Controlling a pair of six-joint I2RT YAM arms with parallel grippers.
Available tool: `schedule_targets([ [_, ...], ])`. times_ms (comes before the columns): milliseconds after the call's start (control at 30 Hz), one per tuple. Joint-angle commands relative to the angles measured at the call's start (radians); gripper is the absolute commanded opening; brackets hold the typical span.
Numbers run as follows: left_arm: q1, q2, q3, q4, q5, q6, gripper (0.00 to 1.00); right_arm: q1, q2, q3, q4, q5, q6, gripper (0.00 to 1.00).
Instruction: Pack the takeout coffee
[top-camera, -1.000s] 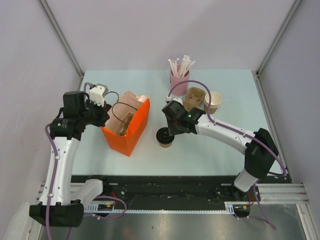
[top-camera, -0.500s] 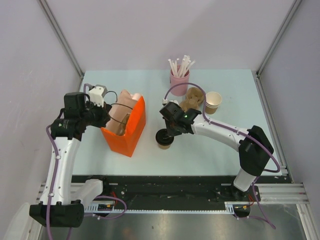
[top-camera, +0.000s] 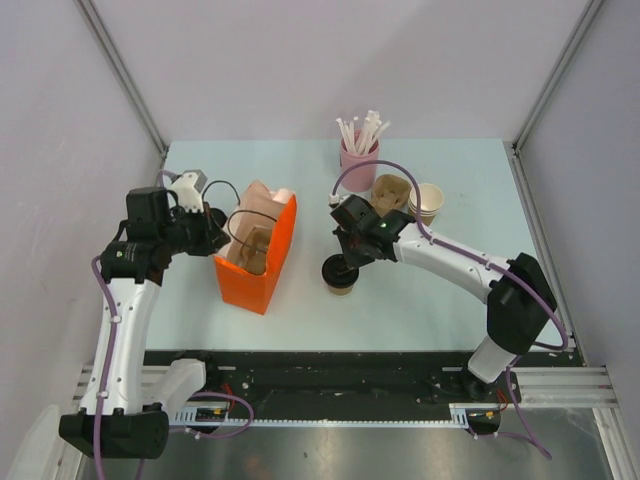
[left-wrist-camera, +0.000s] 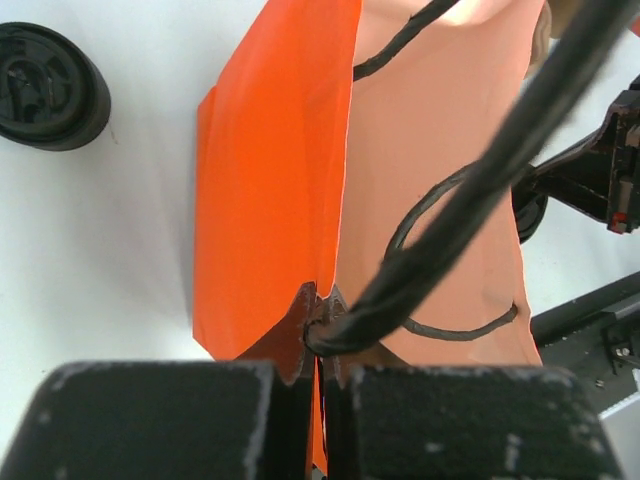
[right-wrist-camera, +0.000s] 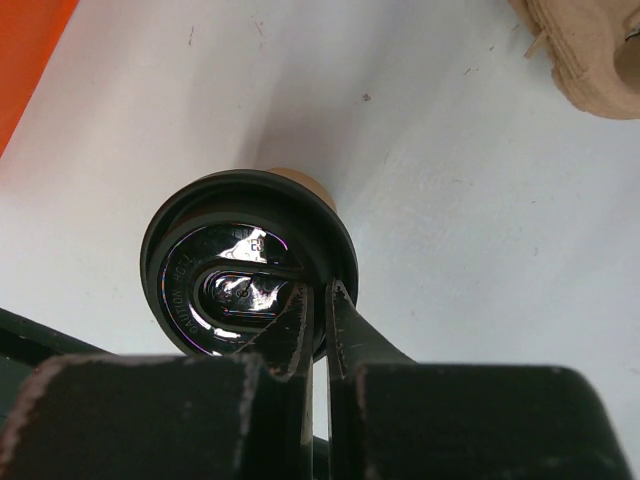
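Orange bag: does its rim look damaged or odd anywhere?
Yes. Where the left gripper pinches the bag rim and black handle together, the paper is crumpled and looks slightly torn.

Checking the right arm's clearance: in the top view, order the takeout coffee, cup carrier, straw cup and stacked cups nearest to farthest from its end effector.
1. takeout coffee, gripped by the right end effector.
2. cup carrier, farther back, right.
3. straw cup, stacked cups, at back: too close to call.
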Motion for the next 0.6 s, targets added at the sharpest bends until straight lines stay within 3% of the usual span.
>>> schedule_targets([
  [0, 0.002, 0.002, -0.002, -0.002, 0.085, -0.097, 0.00, -0.021, -0.044, 0.007, -0.002, -0.027, -0.070, 0.00],
  [233, 0.002, 0.025, -0.014, 0.002, 0.145, -0.131, 0.00, -0.050, -0.029, 0.005, 0.021, -0.093, -0.103, 0.00],
  [567, -0.027, 0.036, 0.009, 0.004, 0.079, -0.072, 0.00, -0.069, -0.049, 0.005, 0.041, -0.104, -0.149, 0.00],
])
